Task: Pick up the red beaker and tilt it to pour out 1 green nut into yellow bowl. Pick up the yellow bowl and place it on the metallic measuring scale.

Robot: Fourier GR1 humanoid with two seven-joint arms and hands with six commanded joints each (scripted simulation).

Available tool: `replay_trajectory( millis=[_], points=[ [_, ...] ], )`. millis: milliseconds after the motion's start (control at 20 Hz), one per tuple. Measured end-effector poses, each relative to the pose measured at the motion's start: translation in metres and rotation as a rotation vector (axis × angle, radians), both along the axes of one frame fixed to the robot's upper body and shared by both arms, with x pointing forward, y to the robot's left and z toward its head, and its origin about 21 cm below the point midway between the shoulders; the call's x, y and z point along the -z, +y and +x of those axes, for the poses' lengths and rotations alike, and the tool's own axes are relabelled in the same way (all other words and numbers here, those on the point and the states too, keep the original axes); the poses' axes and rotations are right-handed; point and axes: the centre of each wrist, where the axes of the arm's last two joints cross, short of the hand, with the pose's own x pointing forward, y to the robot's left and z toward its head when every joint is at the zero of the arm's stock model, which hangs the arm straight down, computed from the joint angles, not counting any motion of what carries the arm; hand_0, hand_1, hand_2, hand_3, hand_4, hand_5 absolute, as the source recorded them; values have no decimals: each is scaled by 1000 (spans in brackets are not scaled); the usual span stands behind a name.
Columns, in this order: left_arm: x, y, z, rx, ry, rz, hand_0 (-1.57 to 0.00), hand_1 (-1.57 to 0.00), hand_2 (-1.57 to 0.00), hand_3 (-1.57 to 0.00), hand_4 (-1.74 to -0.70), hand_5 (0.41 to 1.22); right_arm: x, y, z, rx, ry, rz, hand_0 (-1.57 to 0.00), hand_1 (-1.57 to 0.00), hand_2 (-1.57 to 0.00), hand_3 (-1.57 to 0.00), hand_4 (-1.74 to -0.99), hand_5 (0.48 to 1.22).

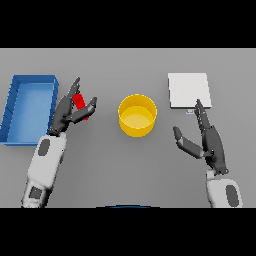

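Left hand (67,111), left of the one yellow bowl (137,115), cups its spread fingers around the one red beaker (80,105); right hand (210,141) lies open below the scale (188,90).

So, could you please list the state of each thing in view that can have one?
red beaker: on the table, between the left hand's fingers and thumb, not lifted as far as I can tell.
yellow bowl: upright on the table, no nut visible inside.
metallic measuring scale: nothing on it.
blue bin: looks empty.
left hand: open around the beaker.
right hand: open, idle.
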Motion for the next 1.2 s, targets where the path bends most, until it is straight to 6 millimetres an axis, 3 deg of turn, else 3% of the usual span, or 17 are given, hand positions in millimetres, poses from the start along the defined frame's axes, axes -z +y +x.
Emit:
replay_trajectory(
  millis=[100, 200, 250, 350, 400, 500, 600, 750, 950, 1200],
  points=[
    [6, -2, 3, -7, -17, -50, 1, 1, -6, 1, -1303, 719, -1, -1, 1, 3, -6, 4, 1, 1, 1, 1, -1246, 646],
    [12, -5, 7, -16, -12, -84, -81, -94, -157, -133, -1364, 761, 0, -1, -1, 9, -6, 2, 1, 1, 1, 1, -1242, 645],
    [14, -9, 7, -24, -17, -99, -207, -230, -287, -254, -1401, 787, 0, 0, -1, 7, -4, -1, 1, 1, 1, 1, -1240, 645],
    [16, -16, 10, -48, -29, -107, -551, -588, -662, -728, -1471, 943, -1, 2, -3, 0, -9, -4, 1, 1, 1, 1, -1237, 648],
    [18, -20, 9, -69, -34, -86, -755, -783, -844, -884, -1519, 999, -2, -1, -3, 10, -3, -3, 1, 1, 1, 1, -1239, 648],
    [14, -20, 13, -71, -34, -10, -1049, -1067, -1106, -1058, -1589, 1079, -1, 0, -3, 2, 1, 0, 1, 1, 1, 1, -1239, 648],
    [14, -28, 12, -51, -53, 4, -1237, -1248, -1273, -1154, -1636, 1130, -3, 1, -3, 0, -10, -1, 1, 1, 1, 1, -1242, 650],
    [16, -22, 12, -43, -59, -1, -1400, -1406, -1419, -1357, -1542, 1174, -1, 0, -2, -2, -7, 14, 1, 1, 1, 1, -1255, 644],
    [10, -19, 13, -35, -82, -115, -1501, -1503, -1509, -1484, -1660, 1150, 0, 1, 1, -2, -5, 4, 1, 1, 1, 1, -1246, 644],
    [-24, -13, 19, -5, -142, -168, -1548, -1549, -1551, -1542, -1714, 1132, -1, -4, -2, 2, -19, -7, 1, 1, 1, 1, -1227, 647]
  ],
)
